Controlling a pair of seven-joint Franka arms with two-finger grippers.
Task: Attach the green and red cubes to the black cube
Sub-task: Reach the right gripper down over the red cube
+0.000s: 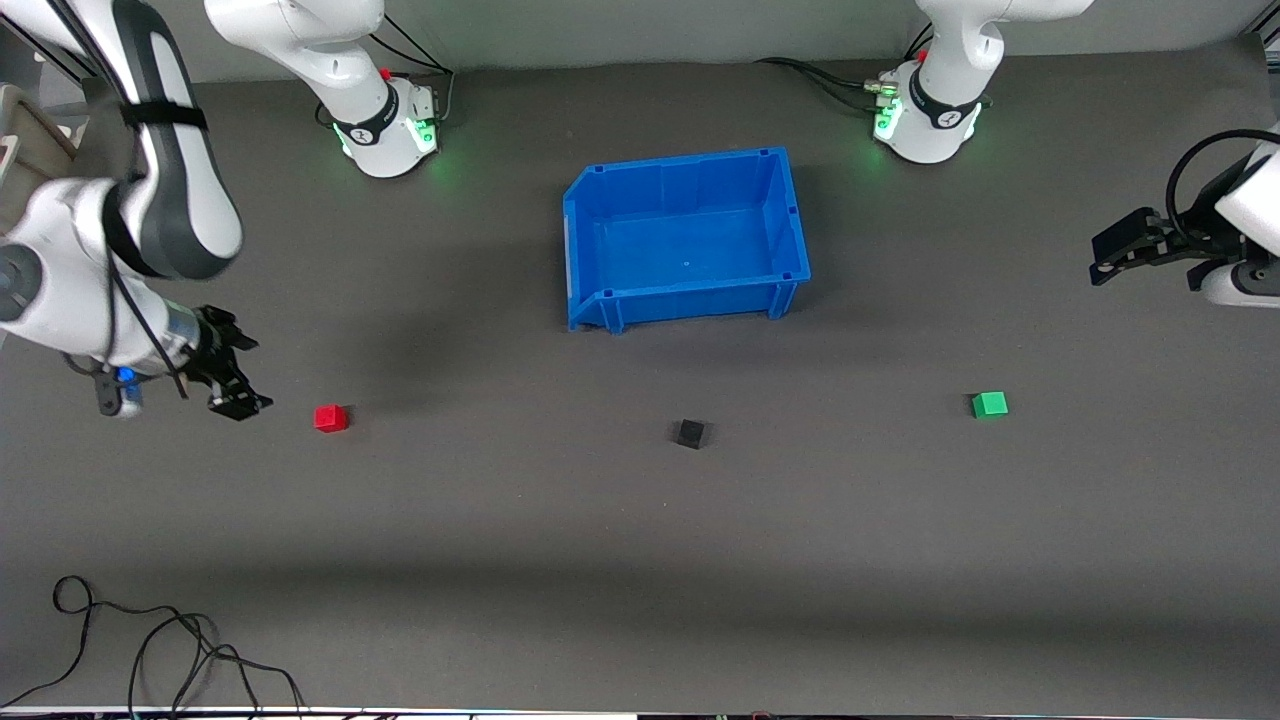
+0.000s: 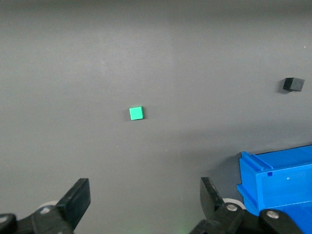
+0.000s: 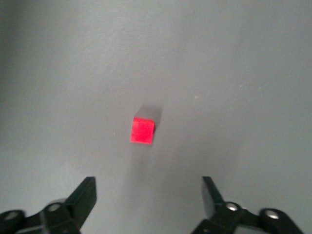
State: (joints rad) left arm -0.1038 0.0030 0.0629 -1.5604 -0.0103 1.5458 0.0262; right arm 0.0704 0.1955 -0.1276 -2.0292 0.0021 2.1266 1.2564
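The red cube (image 1: 331, 418), black cube (image 1: 689, 433) and green cube (image 1: 990, 404) lie well apart on the worktop (image 1: 640, 560). The right end effector (image 1: 232, 375) hangs wide open beside the red cube; the left end effector (image 1: 1125, 250) hangs wide open at its own end.

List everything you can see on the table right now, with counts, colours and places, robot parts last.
black cube: 1, matte black, on the mat mid-table, nearer the front camera than the bin.
red cube: 1, red, toward the right arm's end of the table, apart from the black cube.
green cube: 1, green, toward the left arm's end, apart from the black cube.
bin: 1, blue, open-topped, nothing visible inside, mid-table between the arm bases.
cables: a loose black tangle, at the table edge nearest the front camera.
right claw: 1, black, open, over the mat beside the red cube.
left claw: 1, black, open, over the left arm's end of the table.
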